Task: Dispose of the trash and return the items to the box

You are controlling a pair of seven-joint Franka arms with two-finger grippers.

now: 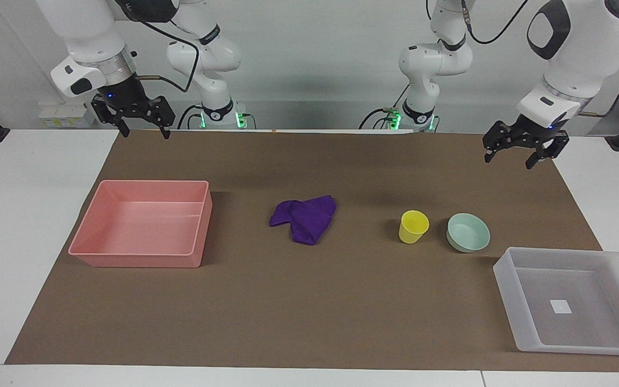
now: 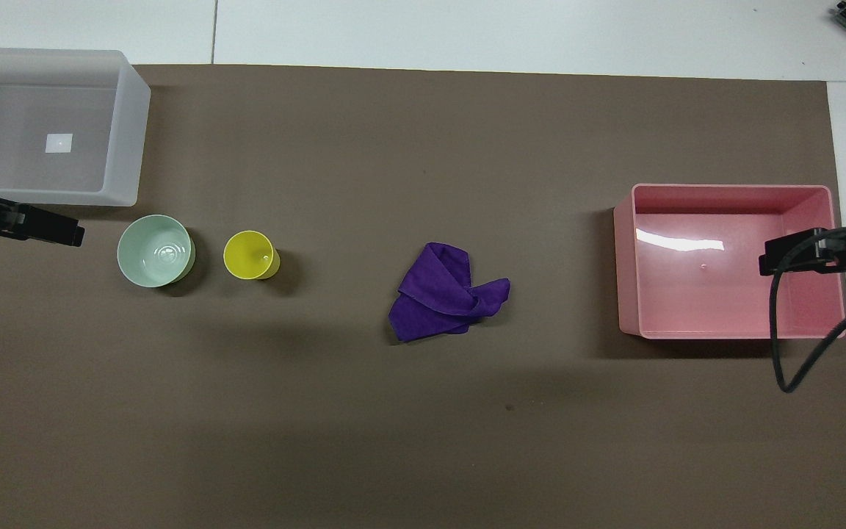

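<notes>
While both arms hover high, the facing view shows the right gripper (image 1: 141, 129) upper left and the left gripper (image 1: 519, 155) upper right, fingers spread, empty. Purple rag (image 1: 305, 217) lies center; yellow cup (image 1: 413, 226) and mint bowl (image 1: 468, 232) right of center.

Overhead: translucent tray (image 2: 126, 132) upper left, pink bin (image 2: 731, 191) at right.

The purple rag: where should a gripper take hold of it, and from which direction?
Judging from its pose, best from straight above, pinching the raised fold ridge of the purple rag. It lies crumpled and low on the brown mat, so a side approach has nothing to catch; its bunched middle gives the fingers fabric to close on.
</notes>
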